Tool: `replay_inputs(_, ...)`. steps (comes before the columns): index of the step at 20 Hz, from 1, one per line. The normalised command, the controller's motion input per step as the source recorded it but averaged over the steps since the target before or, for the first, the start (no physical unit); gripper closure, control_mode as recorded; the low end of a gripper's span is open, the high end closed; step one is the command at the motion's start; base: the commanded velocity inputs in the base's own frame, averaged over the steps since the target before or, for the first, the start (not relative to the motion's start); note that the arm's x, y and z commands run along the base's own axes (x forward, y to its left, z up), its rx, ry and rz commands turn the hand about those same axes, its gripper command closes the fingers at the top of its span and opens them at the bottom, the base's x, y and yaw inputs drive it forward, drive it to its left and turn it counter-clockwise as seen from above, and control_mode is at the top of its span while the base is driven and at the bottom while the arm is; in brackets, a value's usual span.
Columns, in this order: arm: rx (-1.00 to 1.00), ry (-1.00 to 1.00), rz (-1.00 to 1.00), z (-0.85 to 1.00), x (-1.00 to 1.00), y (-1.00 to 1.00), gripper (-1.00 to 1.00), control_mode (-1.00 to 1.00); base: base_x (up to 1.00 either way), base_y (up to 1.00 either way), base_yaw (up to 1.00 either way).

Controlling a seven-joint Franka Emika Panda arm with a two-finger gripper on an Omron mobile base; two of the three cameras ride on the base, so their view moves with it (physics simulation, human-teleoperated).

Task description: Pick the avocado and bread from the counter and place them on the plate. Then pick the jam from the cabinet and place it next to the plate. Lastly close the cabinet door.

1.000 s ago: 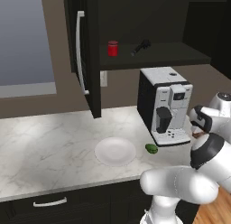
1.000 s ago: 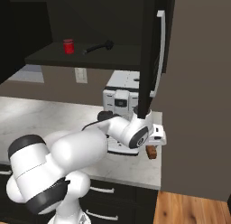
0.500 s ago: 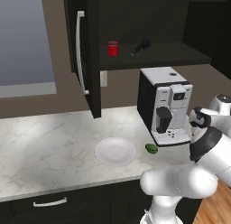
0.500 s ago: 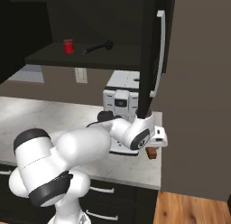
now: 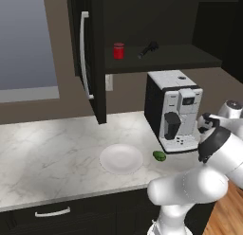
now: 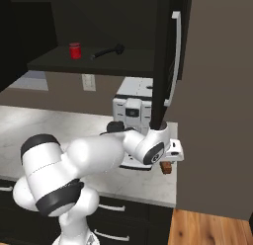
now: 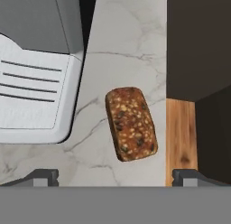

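Brown bread sits at table edge; your fingers are wide open, empty — a skewed descent could knock it off

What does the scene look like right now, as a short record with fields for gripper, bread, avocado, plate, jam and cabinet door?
gripper: gripper open, above the bread, holding nothing
bread: bread lying on the counter between the coffee machine and the counter's edge
avocado: avocado on the counter, beside the plate, not on it
plate: plate bare
jam: jam on the cabinet shelf, near a dark tool
cabinet door: cabinet door open
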Motion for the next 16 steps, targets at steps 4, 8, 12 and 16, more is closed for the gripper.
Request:
replay_inputs(4, 0.00, 0.01, 0.02, -0.09, 0.11, -0.01, -1.00, -1.00, 0.00, 0.00, 0.00)
replay_inputs(8, 0.00, 0.01, 0.01, -0.11, 0.09, -0.05, -1.00, -1.00, 0.00, 0.00, 0.00)
replay_inputs(12, 0.00, 0.00, 0.00, -0.11, 0.07, -0.03, -1.00, -1.00, 0.00, 0.00, 0.00)
replay_inputs(16, 0.00, 0.00, 0.00, -0.10, 0.09, -0.03, -1.00, -1.00, 0.00, 0.00, 0.00)
